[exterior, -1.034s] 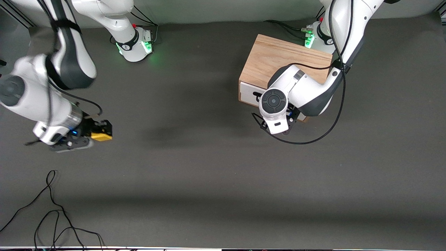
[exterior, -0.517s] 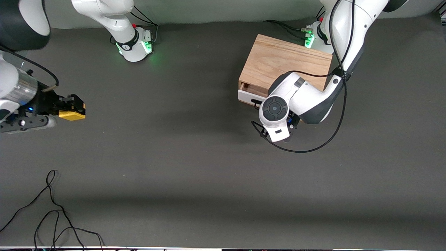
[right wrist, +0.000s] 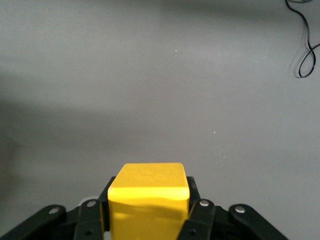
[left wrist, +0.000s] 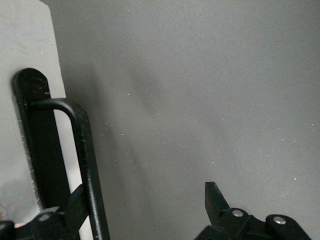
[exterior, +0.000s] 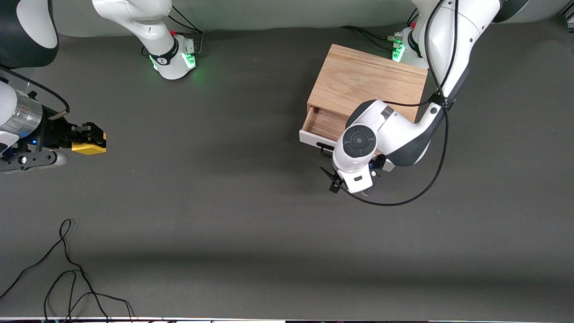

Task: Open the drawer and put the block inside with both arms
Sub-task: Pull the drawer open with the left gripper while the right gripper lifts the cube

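The light oak box point(exterior: 367, 80) stands near the left arm's base. Its drawer point(exterior: 325, 123) is pulled partly out, showing the wooden interior and the white front panel point(exterior: 309, 138). My left gripper point(left wrist: 145, 192) is at the drawer front, hidden under its own wrist in the front view. It is open, with one finger point(left wrist: 75, 200) hooked between the black bar handle point(left wrist: 82, 145) and the panel point(left wrist: 30, 45). My right gripper point(exterior: 89, 140) is shut on the yellow block point(exterior: 88, 147) and holds it above the mat at the right arm's end. The block fills the right wrist view's lower middle point(right wrist: 149, 195).
A loose black cable point(exterior: 67, 269) coils on the mat near the front camera at the right arm's end, and also shows in the right wrist view point(right wrist: 305, 45). The left arm's own cable point(exterior: 394, 197) loops low beside the drawer. Open mat lies between block and drawer.
The drawer has slid out toward the front camera, pulled by my left gripper. My right gripper has lifted the block off the mat and carried it toward the right arm's end.
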You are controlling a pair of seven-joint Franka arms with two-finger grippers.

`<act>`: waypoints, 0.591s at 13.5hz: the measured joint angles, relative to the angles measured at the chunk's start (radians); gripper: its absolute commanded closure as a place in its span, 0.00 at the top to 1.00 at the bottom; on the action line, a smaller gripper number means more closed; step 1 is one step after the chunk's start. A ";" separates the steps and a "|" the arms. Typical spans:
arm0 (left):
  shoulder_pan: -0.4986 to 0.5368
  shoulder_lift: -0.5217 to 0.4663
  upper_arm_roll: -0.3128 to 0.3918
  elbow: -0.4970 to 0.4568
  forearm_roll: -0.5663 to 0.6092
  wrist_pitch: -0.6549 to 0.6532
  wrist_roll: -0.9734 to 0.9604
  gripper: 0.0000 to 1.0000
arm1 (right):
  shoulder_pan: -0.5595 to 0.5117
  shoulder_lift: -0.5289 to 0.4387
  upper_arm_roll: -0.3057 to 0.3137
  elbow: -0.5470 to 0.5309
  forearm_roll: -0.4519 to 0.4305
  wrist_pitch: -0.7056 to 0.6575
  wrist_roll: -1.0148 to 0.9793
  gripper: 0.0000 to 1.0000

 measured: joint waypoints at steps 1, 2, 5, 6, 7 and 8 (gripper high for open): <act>0.000 0.004 -0.001 0.004 0.002 -0.002 0.000 1.00 | 0.001 0.000 0.001 0.000 0.000 0.000 0.000 0.00; 0.000 0.005 -0.001 0.006 0.004 -0.001 -0.001 1.00 | 0.001 0.000 0.002 0.000 0.000 0.000 0.000 0.00; 0.000 0.013 0.000 0.018 0.019 0.066 -0.001 1.00 | 0.001 0.000 0.003 0.000 0.000 0.000 0.000 0.00; 0.000 0.023 0.000 0.030 0.028 0.091 -0.001 1.00 | 0.001 0.000 0.004 0.000 0.000 0.000 0.000 0.00; 0.000 0.031 0.000 0.037 0.037 0.098 -0.001 1.00 | 0.002 0.000 0.006 0.000 0.000 0.000 0.000 0.00; -0.001 0.035 -0.001 0.039 0.039 0.098 -0.001 1.00 | 0.002 0.000 0.008 0.000 0.000 0.000 0.000 0.00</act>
